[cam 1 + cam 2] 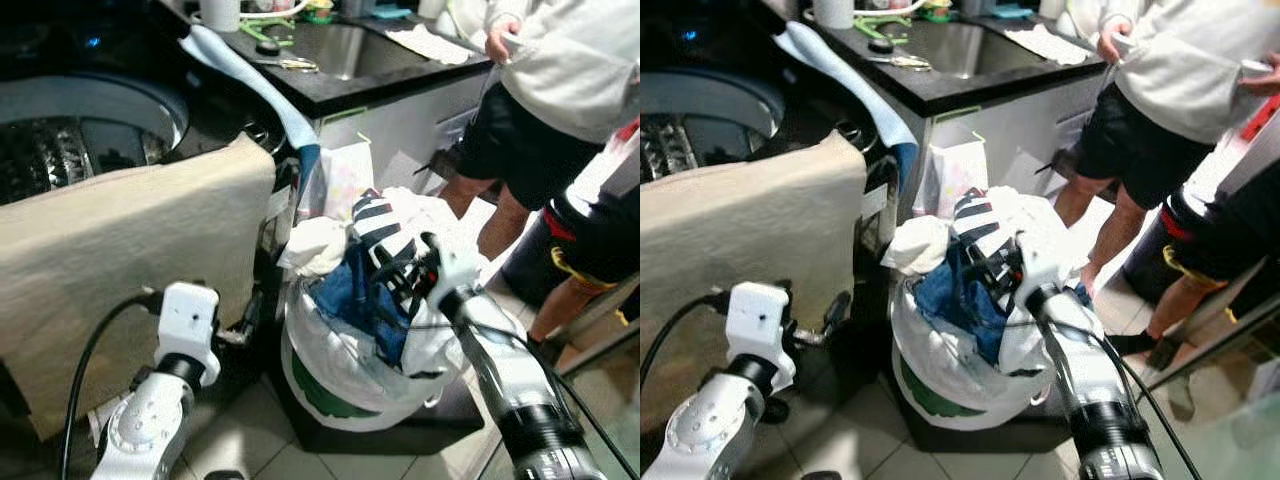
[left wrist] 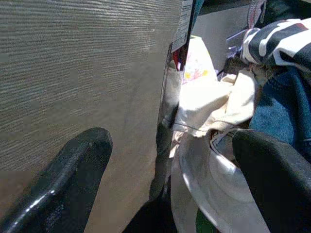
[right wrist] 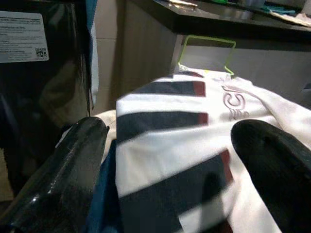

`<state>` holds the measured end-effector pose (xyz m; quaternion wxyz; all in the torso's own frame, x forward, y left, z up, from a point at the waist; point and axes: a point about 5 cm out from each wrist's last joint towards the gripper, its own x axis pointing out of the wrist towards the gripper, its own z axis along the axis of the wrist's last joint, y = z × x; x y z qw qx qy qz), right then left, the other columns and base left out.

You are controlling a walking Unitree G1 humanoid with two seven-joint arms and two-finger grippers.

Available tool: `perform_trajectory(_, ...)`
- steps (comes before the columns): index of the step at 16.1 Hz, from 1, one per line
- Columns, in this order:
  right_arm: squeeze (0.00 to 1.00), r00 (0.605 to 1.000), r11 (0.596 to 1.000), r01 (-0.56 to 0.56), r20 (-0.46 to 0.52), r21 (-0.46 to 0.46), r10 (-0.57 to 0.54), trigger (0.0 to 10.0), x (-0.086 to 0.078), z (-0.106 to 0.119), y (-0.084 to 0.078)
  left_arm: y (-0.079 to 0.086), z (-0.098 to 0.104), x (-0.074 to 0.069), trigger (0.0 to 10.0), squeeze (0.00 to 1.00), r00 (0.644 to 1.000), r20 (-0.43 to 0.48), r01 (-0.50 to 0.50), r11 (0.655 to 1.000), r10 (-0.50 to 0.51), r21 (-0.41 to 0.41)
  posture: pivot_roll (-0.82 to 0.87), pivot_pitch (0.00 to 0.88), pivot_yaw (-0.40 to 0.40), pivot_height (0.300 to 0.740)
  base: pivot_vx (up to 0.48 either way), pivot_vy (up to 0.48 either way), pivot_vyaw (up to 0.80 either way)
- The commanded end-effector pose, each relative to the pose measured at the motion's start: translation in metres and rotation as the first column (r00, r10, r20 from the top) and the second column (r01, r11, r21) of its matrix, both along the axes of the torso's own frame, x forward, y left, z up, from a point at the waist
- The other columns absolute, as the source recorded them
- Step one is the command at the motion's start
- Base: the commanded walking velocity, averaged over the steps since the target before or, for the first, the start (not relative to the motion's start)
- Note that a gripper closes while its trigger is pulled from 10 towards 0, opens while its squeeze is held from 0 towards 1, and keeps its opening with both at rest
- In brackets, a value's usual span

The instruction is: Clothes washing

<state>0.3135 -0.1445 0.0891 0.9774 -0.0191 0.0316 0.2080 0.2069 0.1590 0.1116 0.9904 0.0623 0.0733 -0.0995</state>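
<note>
A white laundry bag stands on a low black box, heaped with clothes: a navy-and-white striped garment, blue denim and a cream cloth. My right gripper is down on top of the heap. It stands open, its fingers either side of the striped garment. To the left is the top-loading washing machine, its drum uncovered. A beige towel hangs down its front. My left gripper is open and low, between the towel and the bag, holding nothing.
Two people stand close at the right, beside the bag. A dark counter with a sink runs behind it. A light blue cloth lies across the machine's corner. A flowered paper bag stands behind the laundry.
</note>
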Motion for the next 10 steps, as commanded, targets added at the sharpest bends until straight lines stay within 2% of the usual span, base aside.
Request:
perform_trajectory(1,0.0,1.0,1.0,0.015,-0.003,-0.014,-0.015,10.0,0.003,-0.003,-0.004,-0.008,0.003,-0.002,10.0,0.0,1.0,0.009,0.017,1.0,-0.017,0.007,0.23,0.0,-0.183,0.74,0.0,0.0,0.0)
perform_trajectory(6,0.0,0.999,0.999,0.04,0.005,-0.026,-0.04,10.0,0.024,0.0,-0.003,0.002,-0.007,-0.008,10.0,0.0,0.999,-0.035,0.011,0.996,-0.008,0.085,0.25,0.0,-0.183,0.74,0.0,0.0,0.0)
perform_trajectory(10,0.0,0.999,0.999,0.045,-0.005,-0.029,-0.045,10.0,0.033,0.001,0.004,0.008,-0.008,-0.015,10.0,0.0,0.998,-0.059,0.011,0.99,-0.003,0.14,0.31,0.0,-0.187,0.74,0.0,0.0,0.0)
